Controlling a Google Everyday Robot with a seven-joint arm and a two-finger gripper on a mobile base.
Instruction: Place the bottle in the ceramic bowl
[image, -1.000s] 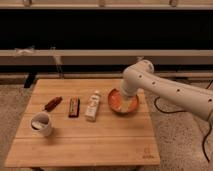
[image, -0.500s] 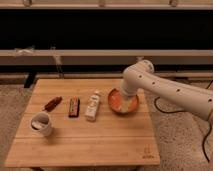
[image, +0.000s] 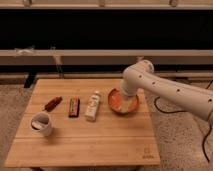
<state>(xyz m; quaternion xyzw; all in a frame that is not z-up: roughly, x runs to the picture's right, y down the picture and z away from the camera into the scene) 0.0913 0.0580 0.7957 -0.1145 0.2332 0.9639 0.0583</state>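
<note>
The white bottle (image: 92, 106) lies on its side on the wooden table (image: 85, 142), just left of the orange-red ceramic bowl (image: 114, 101). The bottle's cap points towards the far edge. My gripper (image: 127, 101) reaches down from the white arm (image: 165, 90) over the right half of the bowl, about a bottle's width away from the bottle. It hides part of the bowl's inside. The bottle is free on the table.
A dark brown bar (image: 74, 106) lies left of the bottle, and a small reddish-brown item (image: 52, 103) lies further left. A white mug (image: 41, 124) stands near the front left. A dark cable (image: 161, 104) hangs beside the table's right edge.
</note>
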